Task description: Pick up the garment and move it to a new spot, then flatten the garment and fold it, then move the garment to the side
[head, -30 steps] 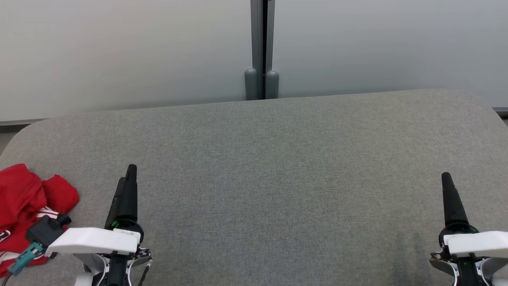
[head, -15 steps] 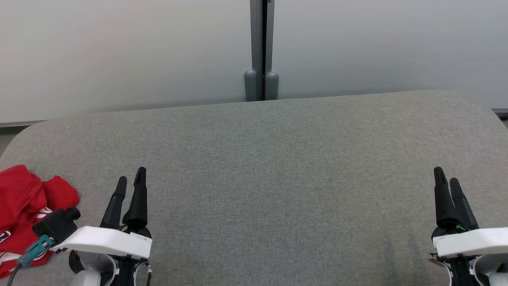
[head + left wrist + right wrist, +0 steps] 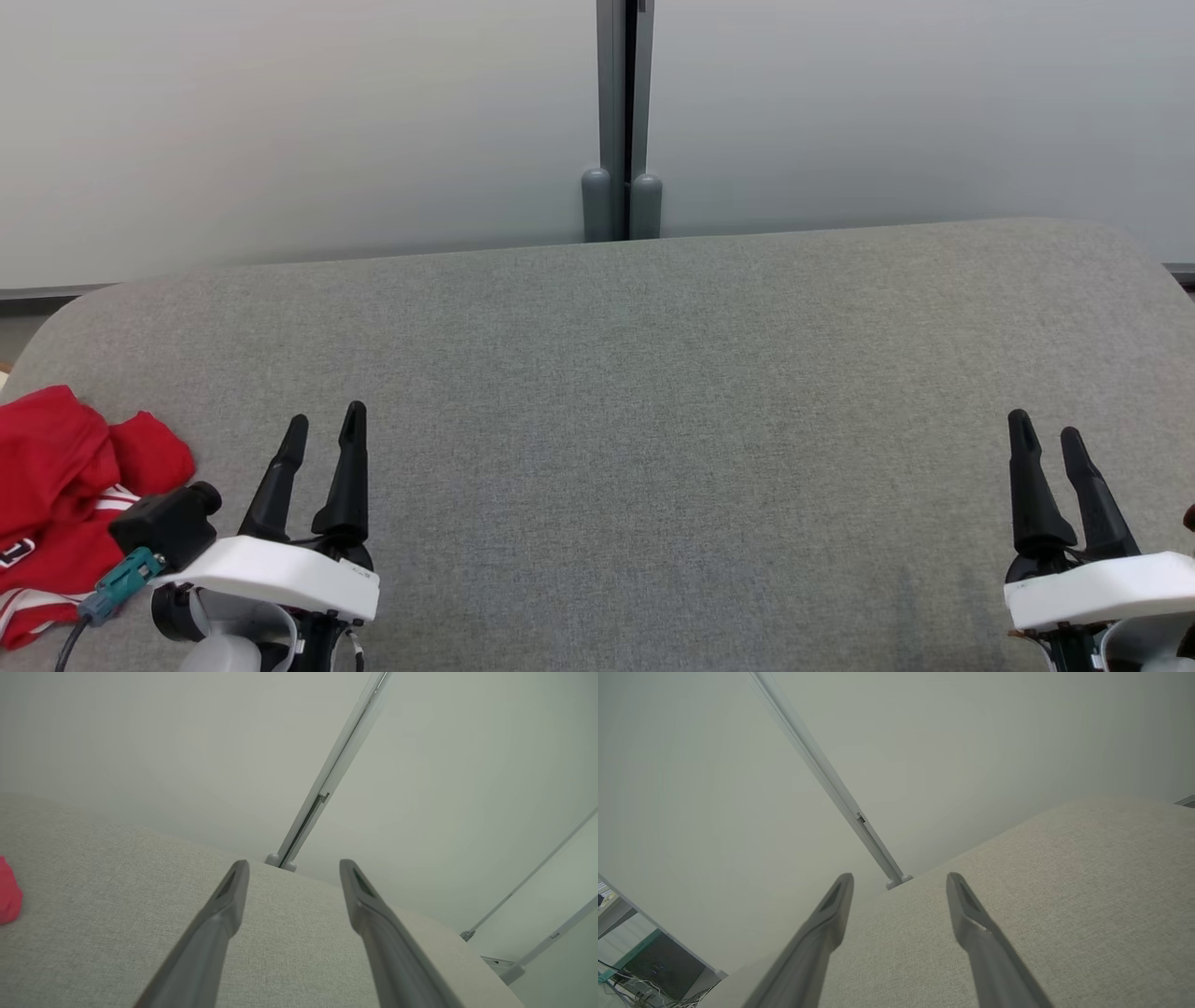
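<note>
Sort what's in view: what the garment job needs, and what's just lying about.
Job: red garment; left gripper and right gripper, jaws open and empty; grey table.
Lying about: wall panels; post between them.

Office-like lab or test room.
Pale frosted partition panels [image 3: 280,121] met at a grey metal post [image 3: 627,103] behind a grey fabric-covered table [image 3: 653,373]; past one panel stood a dark cabinet [image 3: 663,966] with loose cables [image 3: 642,993] beside it.
</note>
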